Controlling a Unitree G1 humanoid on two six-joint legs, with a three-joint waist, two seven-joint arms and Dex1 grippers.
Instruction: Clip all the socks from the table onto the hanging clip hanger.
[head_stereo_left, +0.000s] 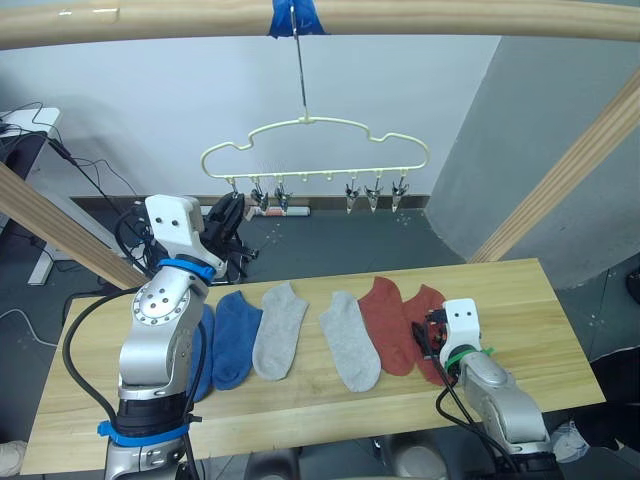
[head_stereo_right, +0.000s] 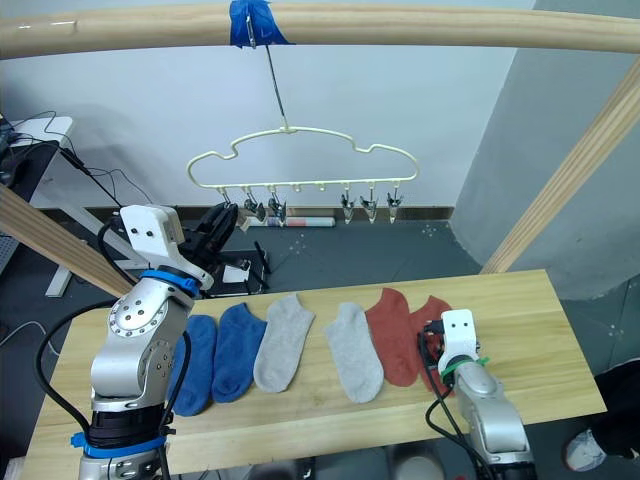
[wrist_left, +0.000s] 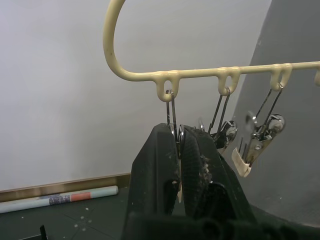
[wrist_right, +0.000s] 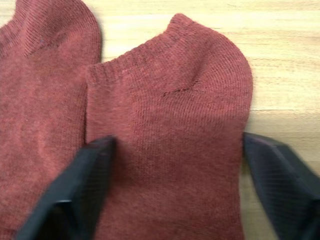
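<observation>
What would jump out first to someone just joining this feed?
Six socks lie in a row on the table: blue, grey, rust red. Above hangs the clip hanger; the left gripper is shut on its end clip. The right gripper is open astride the outermost red sock.

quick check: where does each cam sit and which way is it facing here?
Left and right eye views: head-mounted, looking forward and down at the table, six socks and clip hanger; both arms show.
Left wrist view: looks along the left gripper, shut on the end clip.
Right wrist view: looks down past the open right gripper, straddling a rust red sock.
Shared: hanger, red socks.
</observation>
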